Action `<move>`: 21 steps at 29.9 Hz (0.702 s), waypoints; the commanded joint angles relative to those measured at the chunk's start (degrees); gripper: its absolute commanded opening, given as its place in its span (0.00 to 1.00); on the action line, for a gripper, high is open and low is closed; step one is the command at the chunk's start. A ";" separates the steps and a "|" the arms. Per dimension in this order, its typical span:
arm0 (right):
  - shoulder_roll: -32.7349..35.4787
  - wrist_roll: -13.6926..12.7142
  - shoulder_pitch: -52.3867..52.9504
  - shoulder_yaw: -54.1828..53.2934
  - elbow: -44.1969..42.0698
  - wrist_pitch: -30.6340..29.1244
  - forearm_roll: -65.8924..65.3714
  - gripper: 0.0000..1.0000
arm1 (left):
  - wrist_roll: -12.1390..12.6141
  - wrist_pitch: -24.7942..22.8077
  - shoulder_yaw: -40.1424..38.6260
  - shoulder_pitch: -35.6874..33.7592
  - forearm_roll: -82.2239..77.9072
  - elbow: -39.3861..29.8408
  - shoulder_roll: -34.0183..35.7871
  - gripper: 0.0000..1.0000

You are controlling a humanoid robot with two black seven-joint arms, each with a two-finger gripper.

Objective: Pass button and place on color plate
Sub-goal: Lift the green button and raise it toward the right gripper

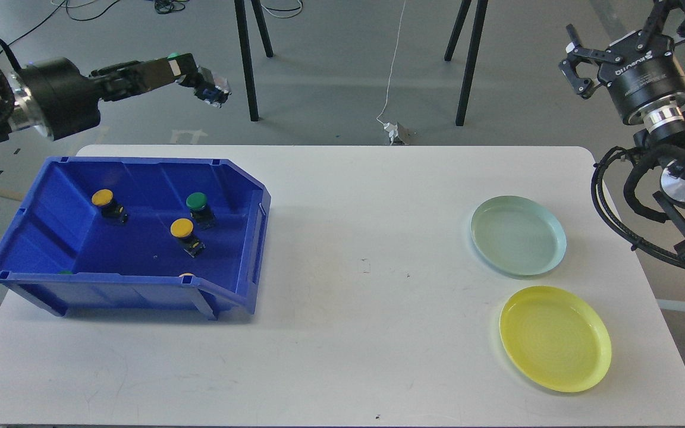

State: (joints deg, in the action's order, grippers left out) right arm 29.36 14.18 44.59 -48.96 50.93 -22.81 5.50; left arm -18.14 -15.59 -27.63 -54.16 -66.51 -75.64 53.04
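My left gripper [185,70] is shut on a green button [207,88] and holds it high above the far edge of the blue bin [51,238]. In the bin lie two yellow buttons [104,201] [183,230] and a green button [198,205]. A pale green plate [518,235] and a yellow plate [554,337] lie on the table's right side. My right gripper [631,30] is raised at the far right, open and empty, far from the plates.
The white table [354,285] carries the bin at left and the plates at right. Black stand legs [247,59] and a cable are on the floor behind. Parts of two more buttons peek at the bin's front wall.
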 commanded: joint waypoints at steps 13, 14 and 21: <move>1.06 -0.38 -2.32 10.19 22.72 11.91 -8.92 0.97 | -2.16 12.16 -1.02 0.73 3.15 14.47 -30.71 0.29; 0.18 -0.38 -2.32 10.28 22.80 11.91 -9.45 0.96 | -2.16 12.51 -1.02 0.73 3.23 14.30 -31.50 0.29; -5.53 -0.47 -1.79 10.55 22.46 12.35 -14.29 0.92 | -1.81 13.22 -0.84 0.73 2.97 14.29 -34.76 0.29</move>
State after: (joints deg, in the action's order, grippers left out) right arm 26.28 13.73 42.50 -38.51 73.64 -10.70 -6.86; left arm -20.24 -2.41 -28.66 -53.45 -63.36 -61.34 19.31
